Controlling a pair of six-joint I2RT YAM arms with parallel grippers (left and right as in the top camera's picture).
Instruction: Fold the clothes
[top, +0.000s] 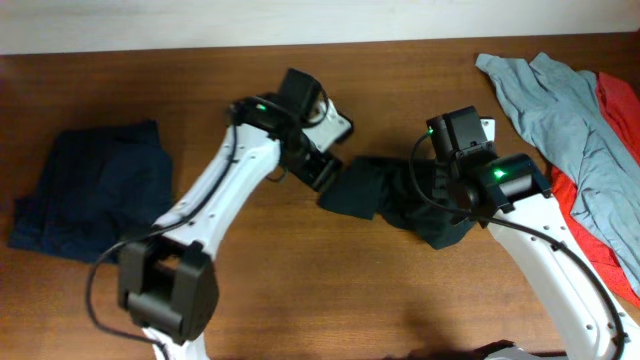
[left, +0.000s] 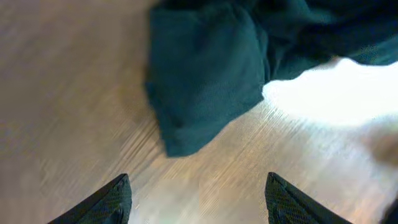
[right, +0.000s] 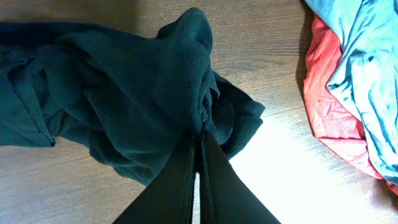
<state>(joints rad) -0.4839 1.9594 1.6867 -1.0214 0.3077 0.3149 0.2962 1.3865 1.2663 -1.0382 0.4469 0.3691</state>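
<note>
Dark green and crumpled, the T-shirt (top: 400, 200) lies in a thick heap near the middle of the wooden table (top: 300, 300), between the two arms. It is not spread flat; one rounded lobe of it reaches out toward the left arm.

The left gripper (left: 199, 186) stands just beside this lobe. Its two fingers are spread apart over bare wood and nothing is between them. The lobe's edge lies a little beyond the fingertips and does not touch them.

The right gripper (right: 200, 143) has its fingers pressed together. They seem to pinch a raised fold of the T-shirt, though the cloth hides the very tips. From this point the cloth falls away in deep folds on both sides.

A dark navy garment (top: 95, 190) lies well apart at the left end of the table. A light grey-blue shirt (top: 560, 110) lies at the right end, partly over a red garment (top: 600, 245).
</note>
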